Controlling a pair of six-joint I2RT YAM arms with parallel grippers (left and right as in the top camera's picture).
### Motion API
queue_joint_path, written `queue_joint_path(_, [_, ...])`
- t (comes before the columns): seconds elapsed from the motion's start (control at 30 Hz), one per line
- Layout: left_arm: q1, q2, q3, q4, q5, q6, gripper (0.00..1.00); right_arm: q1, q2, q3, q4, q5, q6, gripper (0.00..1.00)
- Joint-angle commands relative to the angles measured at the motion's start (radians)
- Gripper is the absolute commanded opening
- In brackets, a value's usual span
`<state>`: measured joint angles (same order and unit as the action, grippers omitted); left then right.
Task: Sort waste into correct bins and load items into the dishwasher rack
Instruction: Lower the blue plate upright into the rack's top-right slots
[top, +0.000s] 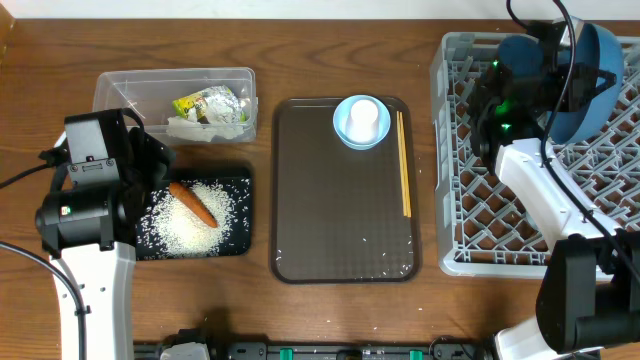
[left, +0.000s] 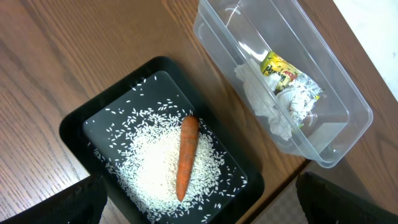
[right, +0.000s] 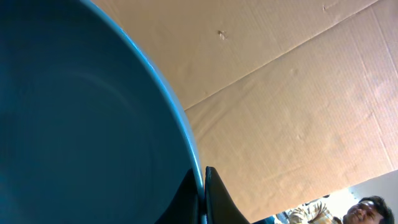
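Filling the right side of the table is the dishwasher rack (top: 470, 230), grey lattice and pegs, the biggest thing out here. Next in size is the brown serving tray (top: 340, 210) in the middle of the table, with a few stray grains scattered near its front edge.

Up at the rack's far corner is the large dark-blue bowl (top: 595, 75), tipped up on its edge above the pegs. The right gripper (right: 202, 186) has its fingers pinched tight on the bowl's rim, and the wrist view shows blue bowl wall on one side and cardboard on the other. Whether the bowl touches the pegs, I cannot tell.

Over on the left is the black tray (top: 244, 240), and the left gripper (left: 199, 186) hangs above it with its fingers spread wide, holding nothing. Just behind the black tray sits the clear tub (top: 130, 85).

On the serving tray's far end sits the small light-blue bowl (top: 345, 128), with the white cup (top: 364, 115) standing inside it. The chopsticks (top: 404, 170) lie together along the tray's right edge.

Inside the black tray, the carrot (left: 186, 155) lies on a mound of white rice (top: 180, 230). Inside the tub, the crumpled tissue (left: 261, 102) lies right against the yellow-green wrapper (left: 283, 74).
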<state>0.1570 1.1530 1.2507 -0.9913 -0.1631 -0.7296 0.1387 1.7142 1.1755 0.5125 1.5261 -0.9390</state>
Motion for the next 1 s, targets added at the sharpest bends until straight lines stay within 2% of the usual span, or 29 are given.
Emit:
queue_joint_path(0.0, [0.006, 0.003, 0.002, -0.003, -0.002, -0.002, 0.99, -0.003, 0.003, 0.006, -0.01, 0.003, 0.019, 0.01])
queue_joint_path(0.33, [0.006, 0.003, 0.002, -0.003, -0.002, -0.002, 0.99, -0.003, 0.003, 0.006, -0.113, 0.008, 0.099, 0.01])
queue_joint_path(0.53, [0.006, 0.003, 0.002, -0.003, -0.002, -0.002, 0.99, -0.003, 0.003, 0.006, -0.247, 0.008, 0.215, 0.01])
queue_joint_path(0.97, [0.006, 0.003, 0.002, -0.003, -0.002, -0.002, 0.99, 0.037, 0.003, 0.006, -0.256, -0.006, 0.229, 0.01])
